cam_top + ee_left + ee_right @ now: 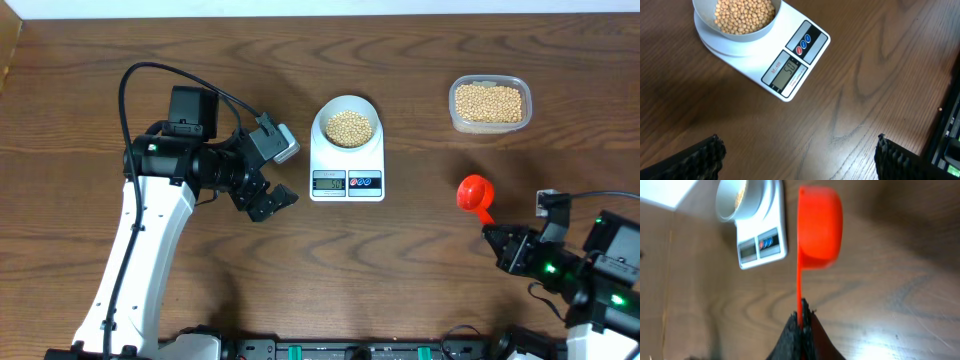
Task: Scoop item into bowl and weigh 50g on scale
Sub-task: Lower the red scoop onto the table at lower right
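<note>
Overhead: scale (372,160) sits mid-table, long axis running away from the robot, display (328,181) on the near edge. Bowl (322,118) is on its far half, filled with tan beans (347,128). A clear tub (489,124) with more beans is well apart to the right. Bare table (420,260) on all sides of the scale. Left gripper (272,202) is just left of the scale, not touching it. Right gripper (500,243) pinches the handle end of a red scoop (474,192), cup pointing toward the scale.

Left wrist: fingers (700,157) at the frame's two lower corners, spread wide, nothing between them. Scale lies diagonal, display (787,75) and buttons (805,42) toward the camera; digits lit and reading 50. Beans (742,15) fill the bowl (740,37) in an even layer.

Right wrist: gripper (802,330) clamped on the scoop (817,230) handle, handle straight out along the fingers, cup seen from the side. Scale (771,227) and bowl (732,205) are beyond, upper left.
</note>
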Controlling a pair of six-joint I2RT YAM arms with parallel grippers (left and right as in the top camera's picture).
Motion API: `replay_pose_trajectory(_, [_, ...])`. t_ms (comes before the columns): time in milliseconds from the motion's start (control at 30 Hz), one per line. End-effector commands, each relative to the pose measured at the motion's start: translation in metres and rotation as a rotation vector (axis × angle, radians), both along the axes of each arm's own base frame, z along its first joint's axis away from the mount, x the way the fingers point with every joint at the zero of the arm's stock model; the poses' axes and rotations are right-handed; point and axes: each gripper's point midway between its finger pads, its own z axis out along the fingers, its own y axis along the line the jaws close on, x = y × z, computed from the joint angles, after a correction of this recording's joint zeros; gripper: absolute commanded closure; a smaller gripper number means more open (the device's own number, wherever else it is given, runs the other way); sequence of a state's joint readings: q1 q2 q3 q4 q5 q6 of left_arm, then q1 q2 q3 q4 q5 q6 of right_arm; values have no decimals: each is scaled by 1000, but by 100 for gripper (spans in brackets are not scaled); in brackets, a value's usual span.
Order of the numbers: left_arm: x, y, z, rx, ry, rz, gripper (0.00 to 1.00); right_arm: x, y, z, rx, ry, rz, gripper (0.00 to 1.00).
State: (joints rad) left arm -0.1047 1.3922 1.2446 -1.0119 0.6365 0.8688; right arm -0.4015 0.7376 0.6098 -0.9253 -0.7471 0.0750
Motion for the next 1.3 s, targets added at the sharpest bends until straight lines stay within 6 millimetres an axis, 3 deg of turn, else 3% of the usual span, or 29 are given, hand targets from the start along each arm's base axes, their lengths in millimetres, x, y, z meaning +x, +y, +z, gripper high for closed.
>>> replay_pose_trajectory(0, [2, 1, 9, 1, -35, -5, 2, 5, -3, -14, 81, 46, -102, 99])
replay_pose_trajectory(233, [2, 1, 9, 1, -35, -5, 2, 21, -29, -49, 99, 85, -334, 99])
replay_pose_trajectory(400, [2, 1, 9, 1, -35, -5, 2, 18, -28, -77, 147, 106, -378, 99])
replay_pose_trajectory(533, [2, 1, 9, 1, -35, -5, 2, 20, -28, -85, 158, 91, -394, 99])
replay_pose_trajectory(633, [2, 1, 9, 1, -35, -5, 2, 22, -30, -88, 148, 73, -398, 93])
replay_pose_trajectory(933, [2, 1, 9, 1, -35, -5, 2, 22, -43, -98, 93, 87, -451, 55])
replay_pose_trajectory(1000, [2, 1, 9, 1, -35, -5, 2, 23, -51, -100, 51, 82, -482, 43])
replay_pose_trajectory(1167, [2, 1, 9, 1, -35, -5, 2, 36, -73, -90, -161, -56, -433, 1])
replay_pose_trajectory(1267, [2, 1, 9, 1, -35, -5, 2, 34, -89, -93, -264, -53, -464, 1])
